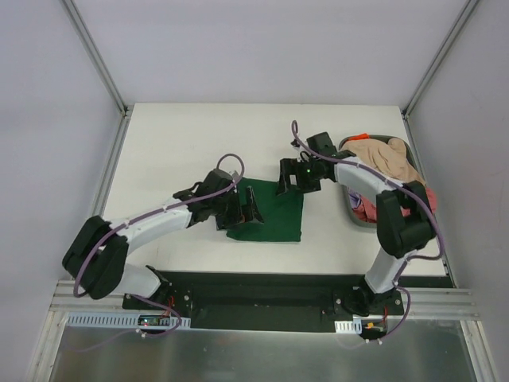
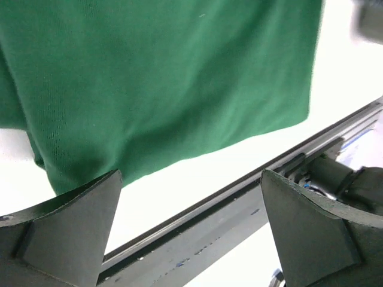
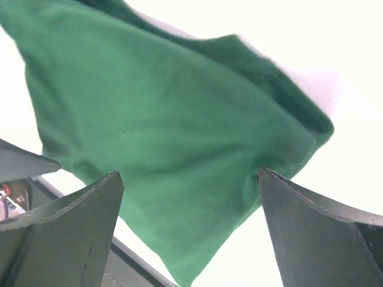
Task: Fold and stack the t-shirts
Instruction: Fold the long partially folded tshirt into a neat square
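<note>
A dark green t-shirt (image 1: 273, 215) lies folded into a rough square on the white table. It fills the left wrist view (image 2: 155, 78) and the right wrist view (image 3: 167, 137). My left gripper (image 1: 247, 211) is open over its left edge, jaws wide with nothing between them. My right gripper (image 1: 288, 180) is open over its far right corner, also empty. A beige t-shirt (image 1: 387, 158) lies heaped on top of a grey bin (image 1: 352, 206) at the right, with a pink-red shirt (image 1: 367, 209) under it and an orange bit (image 1: 363, 135) at the far rim.
The table's near edge and a dark rail (image 2: 239, 209) run just in front of the green shirt. Metal frame posts (image 1: 95, 56) stand at the back corners. The back left part of the table (image 1: 167, 151) is bare.
</note>
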### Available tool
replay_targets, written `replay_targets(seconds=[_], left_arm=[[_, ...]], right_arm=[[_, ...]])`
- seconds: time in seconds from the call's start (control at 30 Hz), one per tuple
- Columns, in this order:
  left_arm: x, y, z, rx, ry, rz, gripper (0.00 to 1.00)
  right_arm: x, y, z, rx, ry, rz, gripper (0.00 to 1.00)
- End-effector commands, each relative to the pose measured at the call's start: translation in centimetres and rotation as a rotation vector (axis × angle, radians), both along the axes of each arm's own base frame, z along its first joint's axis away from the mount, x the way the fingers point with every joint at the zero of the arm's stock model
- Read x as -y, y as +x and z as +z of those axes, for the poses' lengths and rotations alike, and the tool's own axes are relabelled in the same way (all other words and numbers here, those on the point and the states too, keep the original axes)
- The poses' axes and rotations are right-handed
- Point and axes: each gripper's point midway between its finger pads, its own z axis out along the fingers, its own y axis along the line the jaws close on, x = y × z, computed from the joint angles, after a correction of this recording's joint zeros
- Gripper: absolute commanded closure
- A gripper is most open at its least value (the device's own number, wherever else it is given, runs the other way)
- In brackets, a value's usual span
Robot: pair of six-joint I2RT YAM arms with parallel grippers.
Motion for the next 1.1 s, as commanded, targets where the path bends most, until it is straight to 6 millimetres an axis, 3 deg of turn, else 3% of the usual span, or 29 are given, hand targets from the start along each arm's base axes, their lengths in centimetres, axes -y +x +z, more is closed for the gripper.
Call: replay_targets(seconds=[0.0,0.17,0.33,0.4,0.6,0.8,0.97,1.07], left_arm=[[-1.0,1.9,4.5,0.158,-0.024,0.067,0.01],[-0.8,5.1,6.2,0.188,-0.035,0.052,0.01],[-0.1,9.0,6.1,0.172,-0.035,0.059,0.01],[0.3,10.7,5.7,0.185,-0.012,0.058,0.01],[-1.5,14.7,1.2,0.13,0.111,0.149,0.01],[-3.0,14.8,-3.9,0.015,0.192,0.171,0.01],[-3.3,14.5,-4.8,-0.009,0.201,0.165,0.01],[-3.1,14.5,-3.5,0.019,0.178,0.143,0.01]], right_arm=[[1.0,-2.6,6.2,0.12,0.063,0.038,0.04],[-1.1,-7.4,9.1,0.085,0.332,0.045,0.04],[-3.4,-11.7,9.1,0.035,0.432,0.146,0.04],[-3.8,-12.5,8.5,0.017,0.427,0.162,0.04],[-3.6,-12.6,4.5,-0.063,0.352,0.122,0.04],[-2.0,-12.6,-0.2,-0.121,0.235,0.057,0.04],[-0.9,-12.8,-2.5,-0.156,0.174,0.02,0.04],[-0.7,-12.7,-2.5,-0.151,0.171,0.016,0.04]])
